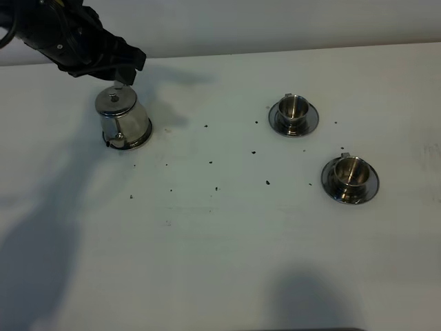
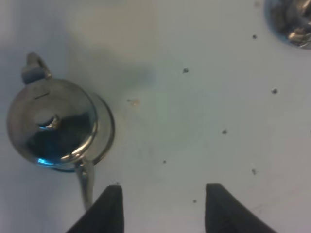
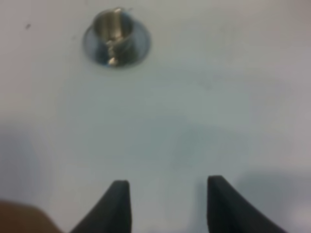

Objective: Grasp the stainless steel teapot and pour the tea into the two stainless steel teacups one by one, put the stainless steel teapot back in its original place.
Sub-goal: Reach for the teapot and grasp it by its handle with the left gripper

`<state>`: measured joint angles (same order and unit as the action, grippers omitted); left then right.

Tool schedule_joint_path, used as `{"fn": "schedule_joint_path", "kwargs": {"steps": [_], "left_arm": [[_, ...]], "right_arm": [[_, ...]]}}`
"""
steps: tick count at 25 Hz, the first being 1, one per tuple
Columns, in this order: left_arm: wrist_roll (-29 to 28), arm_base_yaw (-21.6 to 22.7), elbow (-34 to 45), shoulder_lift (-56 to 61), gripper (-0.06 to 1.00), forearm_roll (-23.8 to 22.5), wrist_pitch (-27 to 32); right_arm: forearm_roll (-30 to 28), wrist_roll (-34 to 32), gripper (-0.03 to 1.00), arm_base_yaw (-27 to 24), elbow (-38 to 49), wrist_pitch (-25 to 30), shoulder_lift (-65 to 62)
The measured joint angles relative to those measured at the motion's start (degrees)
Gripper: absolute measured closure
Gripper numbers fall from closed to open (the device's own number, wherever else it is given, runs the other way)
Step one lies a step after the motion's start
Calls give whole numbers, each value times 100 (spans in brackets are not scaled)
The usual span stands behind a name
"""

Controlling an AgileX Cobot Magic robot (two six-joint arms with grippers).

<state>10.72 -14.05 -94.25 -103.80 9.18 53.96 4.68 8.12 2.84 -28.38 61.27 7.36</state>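
1. tabletop: white surface with small dark specks scattered around its middle.

2. stainless steel teapot: stands upright at about 10 o'clock from the tabletop's centre in the exterior high view, with its lid on and the knob up. its base sits on the tabletop, and a dark rim shows around the foot of the pot.

3. left gripper: the jaws stand moderately apart with nothing held; only bare tabletop shows in the gap. in the exterior high view it hangs at 12 o'clock of the teapot, just beyond the lid. in the left wrist view a thin steel limb of the pot reaches to just beside 1 fingertip. whether they touch cannot be told.

4. teacup 1: upright on saucer 1, at about 2 o'clock from the tabletop's centre.

5. teacup 2: upright on saucer 2, at about 3 o'clock from the centre and at 5 o'clock of teacup 1. both cups stand well apart from the teapot. their contents cannot be told.

6. right gripper: outside the exterior high view. in the right wrist view the jaws stand apart and empty over bare tabletop. a teacup on a saucer lies ahead of it, well apart. which of the 2 it is cannot be told.
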Motion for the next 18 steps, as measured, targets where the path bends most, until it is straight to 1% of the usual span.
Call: {"fn": "schedule_joint_path", "kwargs": {"steps": [3,6,15,18], "left_arm": [[-30,0,-334,-283,52,-85,206],[-30,0,-607,-570,52,-96,366],[-37,0,-777,-1017,52,-219,392],[-95,0,-1040,-1143,52,-214,479]], "right_arm": [[2,0,61,-157,6,5,-431],[14,0,61,-176,6,3,-740],[18,0,61,-198,13,3,-775],[20,0,61,-198,13,3,-775]]}}
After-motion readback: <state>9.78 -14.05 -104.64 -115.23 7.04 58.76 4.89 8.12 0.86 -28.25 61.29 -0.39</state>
